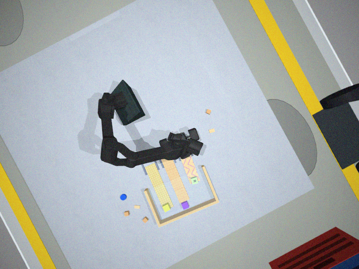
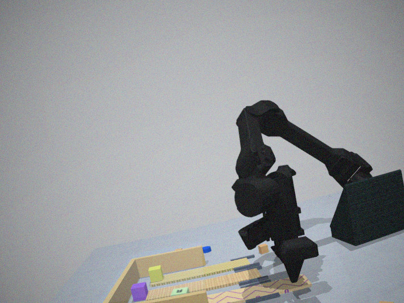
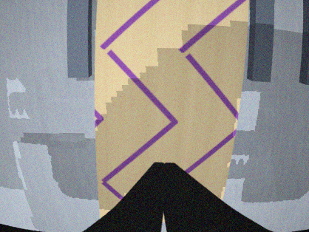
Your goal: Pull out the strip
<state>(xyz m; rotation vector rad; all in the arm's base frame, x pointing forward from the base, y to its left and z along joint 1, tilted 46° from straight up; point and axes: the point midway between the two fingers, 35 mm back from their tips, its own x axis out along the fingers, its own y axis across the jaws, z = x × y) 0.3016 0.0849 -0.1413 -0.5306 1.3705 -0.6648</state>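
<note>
Three strips (image 1: 175,180), three cubes (image 1: 194,180), end effector (image 2: 293,278) closed.

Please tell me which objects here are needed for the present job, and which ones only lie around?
Needed:
- zigzag strip, with the shut fingers pressing on its near end
- labelled cube, resting on that strip

Only lying around:
- yellow cube and purple cube on the two other strips
- blue disc
- small tan blocks
- wooden fence

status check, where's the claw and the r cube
Claw shut, holding nothing, tips pressed on the zigzag strip. Labelled cube rides the strip's far end, inside the wooden frame. Nothing blocking the strip's path out.
</note>
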